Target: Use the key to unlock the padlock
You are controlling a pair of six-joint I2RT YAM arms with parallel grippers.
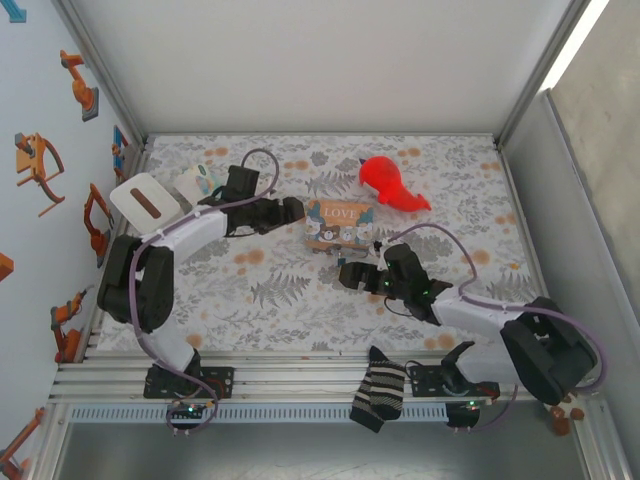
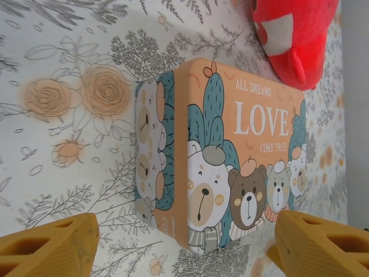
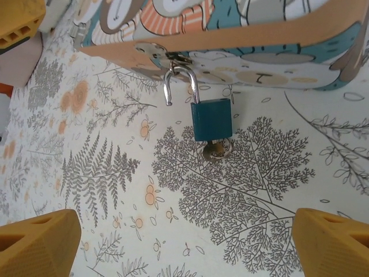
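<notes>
The little blue padlock [image 3: 211,119] hangs from the latch of the LOVE tin [image 3: 230,23] and lies on the flowery table [image 3: 115,173]. Its metal loop is open on one side. The key [image 3: 217,151] sticks in its bottom. The right gripper [image 3: 184,242] is near it, jaws wide apart and holding nothing. The left gripper [image 2: 184,242] is by the tin's left end, jaws wide apart too. A red plush toy [image 1: 392,184] lies just behind the tin.
</notes>
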